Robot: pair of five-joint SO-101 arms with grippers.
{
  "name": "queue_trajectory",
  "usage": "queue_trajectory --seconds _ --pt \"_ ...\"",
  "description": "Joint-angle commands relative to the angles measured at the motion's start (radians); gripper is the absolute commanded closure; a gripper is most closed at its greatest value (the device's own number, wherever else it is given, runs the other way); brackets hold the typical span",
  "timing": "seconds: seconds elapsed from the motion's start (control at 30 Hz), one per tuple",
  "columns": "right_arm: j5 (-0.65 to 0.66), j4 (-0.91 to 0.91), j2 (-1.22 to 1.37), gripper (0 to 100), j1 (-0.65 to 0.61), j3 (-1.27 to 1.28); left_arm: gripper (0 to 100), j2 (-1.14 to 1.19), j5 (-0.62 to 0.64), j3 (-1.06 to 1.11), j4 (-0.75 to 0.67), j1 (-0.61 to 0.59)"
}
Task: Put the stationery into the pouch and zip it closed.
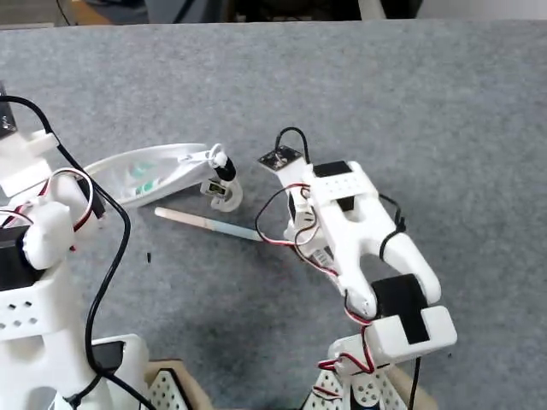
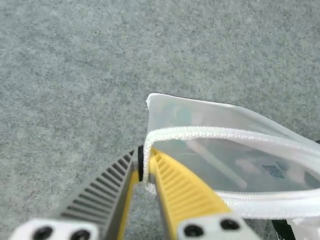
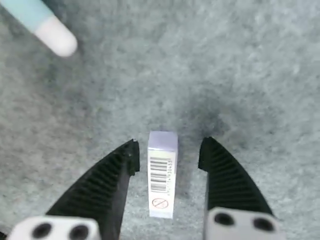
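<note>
High view: grey bench point(image 1: 427, 102) w/ pouch point(image 1: 154, 175), mouth open, left tool point(image 2: 145, 172) pinched on its end seam. Pen point(image 1: 209, 225) lies just beside pouch. Right tool point(image 3: 169, 146) spread astride small box point(image 3: 163, 175), not touching. Risks: off-centre squeeze could twist box out; thin seam hold may slip.

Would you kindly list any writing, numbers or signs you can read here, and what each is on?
Small white rectangular box: barcode with digits too small to read, and a red crossed-circle sign.
Translucent white zip pouch: blue printed mark, too blurred to read.
Nothing reads as words.
</note>
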Motion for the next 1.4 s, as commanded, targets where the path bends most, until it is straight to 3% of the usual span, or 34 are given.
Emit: queue_trajectory --seconds 0.0,0.27,0.43,0.73,0.83,1.37 --pt "0.008 -0.018 0.005 81.4 0.012 -0.038 97 -0.003 -0.008 -0.008 0.002 -0.016" --pt "0.008 -0.026 0.065 81.5 0.014 -0.039 97 -0.003 -0.008 -0.005 0.002 -0.016" --pt "0.008 -0.063 0.071 88.1 0.014 -0.039 97 -0.003 -0.008 -0.005 0.002 -0.016" --pt "0.008 -0.061 0.054 90.8 0.014 -0.077 97 -0.003 -0.008 -0.002 0.002 -0.016" --pt "0.008 -0.058 0.016 98.5 0.014 -0.108 97 -0.003 -0.008 -0.002 0.002 -0.016" --pt "0.009 0.157 -0.367 98.6 -0.005 -0.349 97 -0.003 -0.008 -0.002 0.002 -0.016"
